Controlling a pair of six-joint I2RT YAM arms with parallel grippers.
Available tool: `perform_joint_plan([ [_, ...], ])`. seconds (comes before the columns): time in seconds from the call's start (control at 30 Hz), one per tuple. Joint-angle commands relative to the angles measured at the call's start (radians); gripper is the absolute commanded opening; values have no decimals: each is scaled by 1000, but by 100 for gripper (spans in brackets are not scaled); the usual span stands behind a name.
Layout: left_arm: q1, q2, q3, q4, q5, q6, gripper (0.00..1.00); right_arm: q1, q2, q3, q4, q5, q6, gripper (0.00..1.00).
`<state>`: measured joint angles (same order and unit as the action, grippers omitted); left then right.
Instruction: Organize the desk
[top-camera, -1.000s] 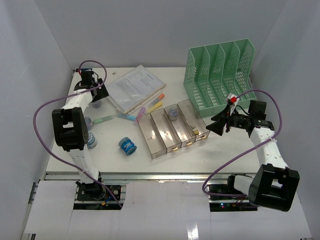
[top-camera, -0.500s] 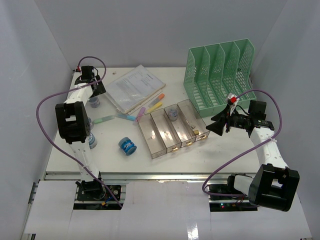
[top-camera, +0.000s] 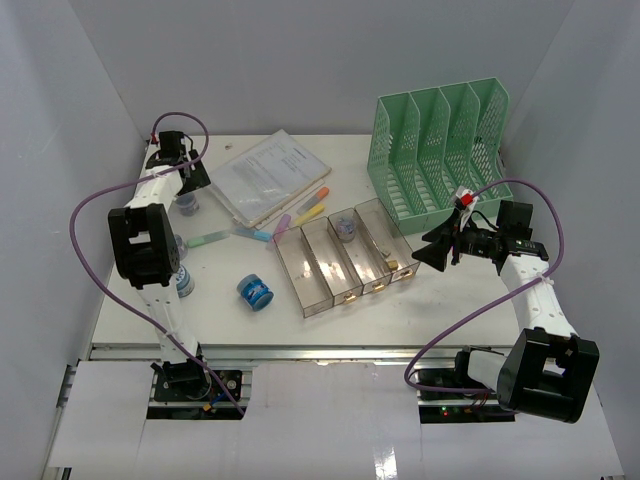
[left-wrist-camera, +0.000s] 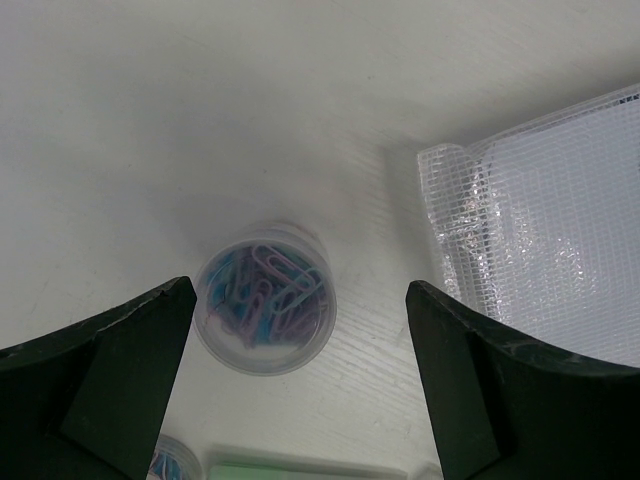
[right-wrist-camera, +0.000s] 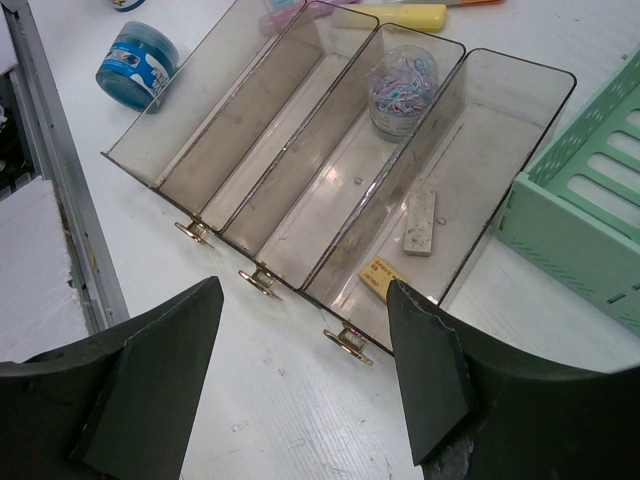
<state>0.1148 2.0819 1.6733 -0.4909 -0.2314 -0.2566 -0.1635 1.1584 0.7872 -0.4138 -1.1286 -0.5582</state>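
Observation:
The white desk carries scattered items. My left gripper is open at the far left back, hovering over a clear jar of coloured paper clips that stands on the desk nearer its left finger. In the left wrist view the gripper holds nothing. My right gripper is open and empty, well above the desk just in front of the clear four-compartment tray. A second paper clip jar stands in the tray's third compartment.
A mesh document pouch lies right of the left gripper. Highlighters and a green marker lie beside the tray. A blue tub and two small jars stand front left. A mint-green rack stands back right. An eraser lies in the tray.
My left arm has swung its gripper a little toward the back left corner, still over the paper clip jar. The right arm has not moved.

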Motion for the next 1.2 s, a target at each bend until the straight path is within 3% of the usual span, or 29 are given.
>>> perform_joint_plan([
  [0.0, 12, -96, 20, -21, -4, -11, 98, 1, -3, 29, -2, -14, -11, 73],
  [0.47, 25, -75, -22, -21, 3, -4, 98, 1, -2, 30, -5, -12, -14, 73],
  [0.67, 28, -53, -46, -20, 17, -9, 93, 1, -2, 30, -5, -13, -15, 73],
  [0.77, 29, -45, -47, -21, 27, -9, 89, 1, -2, 30, -5, -11, -16, 73],
  [1.17, 31, -55, -72, -18, 63, -24, 53, -2, -3, 32, -9, -11, -17, 73],
])
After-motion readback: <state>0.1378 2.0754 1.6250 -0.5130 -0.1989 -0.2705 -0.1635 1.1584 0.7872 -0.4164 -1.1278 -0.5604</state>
